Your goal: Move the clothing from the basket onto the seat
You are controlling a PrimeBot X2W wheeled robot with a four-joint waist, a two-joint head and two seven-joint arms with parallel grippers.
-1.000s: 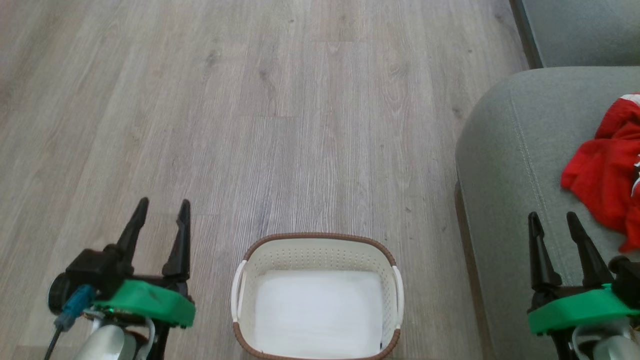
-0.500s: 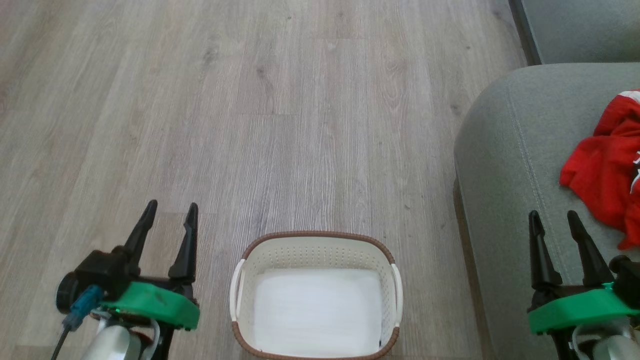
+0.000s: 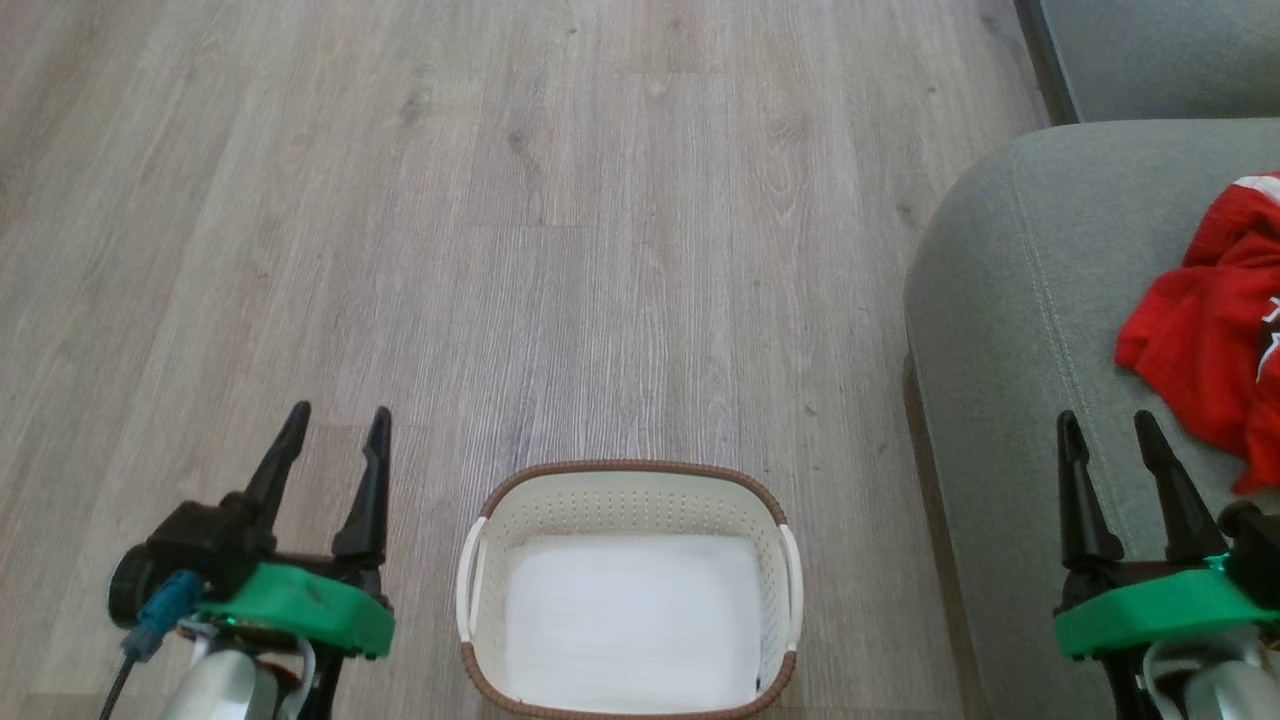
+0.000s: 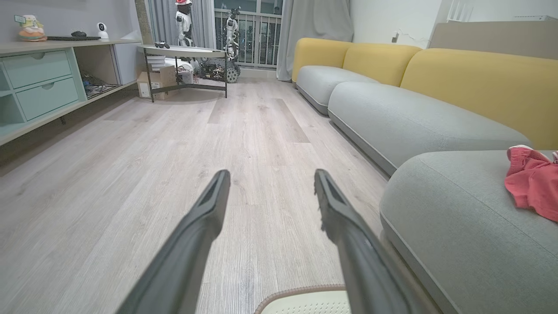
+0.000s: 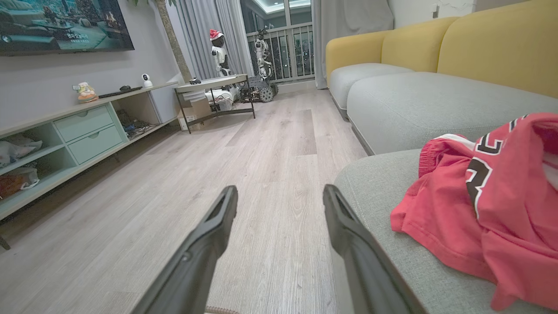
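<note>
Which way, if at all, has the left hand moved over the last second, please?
Yes, slightly: in the head view the left hand has edged right, towards the basket standing on the floor, narrowing the gap between them.

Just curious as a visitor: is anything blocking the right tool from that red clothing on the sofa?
Nothing visible does. Just bare grey seat lies between the open right tool and the clothing.
</note>
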